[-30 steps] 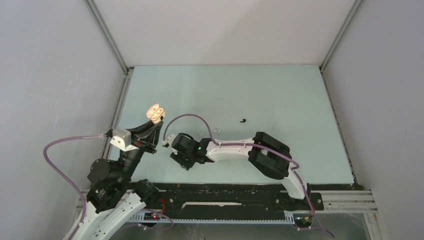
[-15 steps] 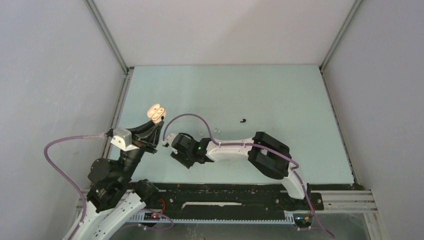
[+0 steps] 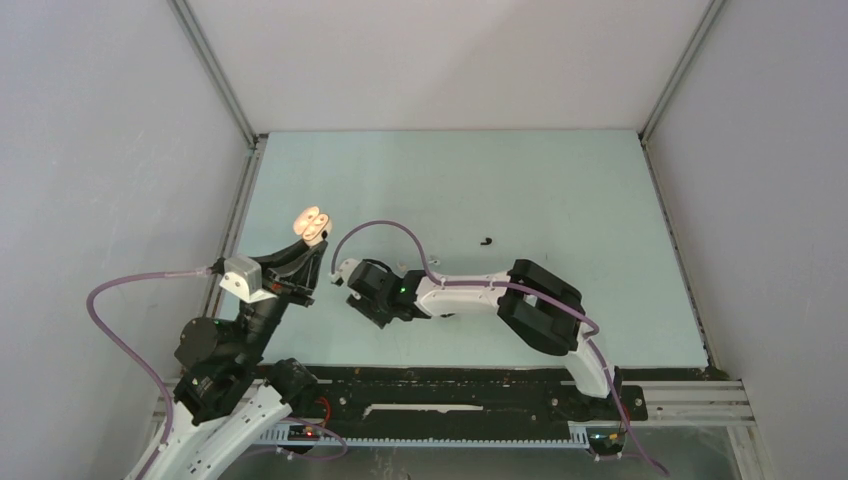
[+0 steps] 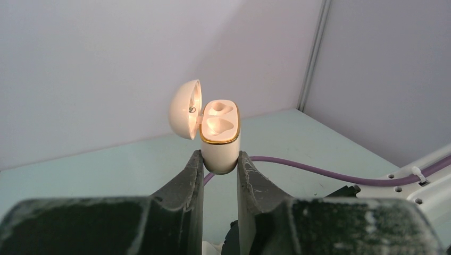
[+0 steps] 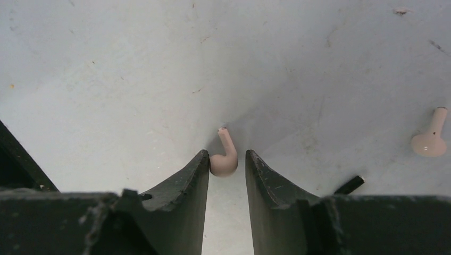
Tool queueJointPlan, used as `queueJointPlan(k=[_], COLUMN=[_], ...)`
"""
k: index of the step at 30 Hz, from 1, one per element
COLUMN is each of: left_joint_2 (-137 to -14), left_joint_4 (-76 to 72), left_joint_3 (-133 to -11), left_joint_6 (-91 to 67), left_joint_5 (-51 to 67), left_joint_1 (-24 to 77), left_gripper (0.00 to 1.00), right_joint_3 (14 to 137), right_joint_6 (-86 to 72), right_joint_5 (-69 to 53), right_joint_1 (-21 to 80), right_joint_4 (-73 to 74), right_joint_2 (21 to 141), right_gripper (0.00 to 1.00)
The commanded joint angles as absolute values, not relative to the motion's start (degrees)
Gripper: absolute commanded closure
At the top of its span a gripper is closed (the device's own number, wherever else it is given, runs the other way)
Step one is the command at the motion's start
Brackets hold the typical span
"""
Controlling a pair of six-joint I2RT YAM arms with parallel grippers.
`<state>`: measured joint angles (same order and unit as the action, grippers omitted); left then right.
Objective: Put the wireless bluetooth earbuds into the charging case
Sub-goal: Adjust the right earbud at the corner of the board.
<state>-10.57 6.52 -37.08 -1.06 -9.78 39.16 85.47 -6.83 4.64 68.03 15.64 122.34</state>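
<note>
Pale charging case (image 4: pixel 219 143) (gold rim, lid (image 4: pixel 185 109) tipped left) upright between the left jaws.

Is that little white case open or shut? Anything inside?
Open and empty: the charging case has its lid swung back, and both sockets are bare.

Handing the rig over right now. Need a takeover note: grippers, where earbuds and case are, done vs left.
Left gripper: shut on the cream gold-rimmed charging case, held above the pale green table, lid open, both sockets empty.
Right gripper: pale pink stemmed earbud sits between its fingertips; clamped or not, cannot tell.
Second pale pink earbud lies on the table, at the right of the right wrist view.
Done: case open and presented. Left: seat both earbuds.
</note>
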Motion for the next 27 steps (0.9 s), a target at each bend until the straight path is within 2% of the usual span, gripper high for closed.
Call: queueJointPlan(k=[1, 12, 20, 27], left_joint_2=[-11.4, -12.7, -12.8, -12.9], left_joint_4=[4.0, 1.7, 1.8, 1.3], left_joint_3=[-36.6, -35.1, -35.4, -35.1], left_joint_6=[-0.6, -0.7, -0.6, -0.6], left_joint_5=[-8.6, -7.7, -7.7, -7.9], left_joint_1=[39.2, 39.3, 39.3, 39.2], left_gripper=[1.0, 1.0, 1.0, 1.0], right_joint_3=[83.3, 81.3, 78.6, 74.7], right_joint_6=[-4.6, -3.3, 10.9, 21.0], right_joint_5=[8.1, 3.3, -6.5, -15.4], right_joint_1=[67.0, 63.4, 62.4, 54.9], right_joint_4=[17.4, 17.3, 14.5, 12.7], right_joint_2=[119.5, 118.1, 117.1, 111.1], right_gripper=[0.65, 0.65, 0.65, 0.63])
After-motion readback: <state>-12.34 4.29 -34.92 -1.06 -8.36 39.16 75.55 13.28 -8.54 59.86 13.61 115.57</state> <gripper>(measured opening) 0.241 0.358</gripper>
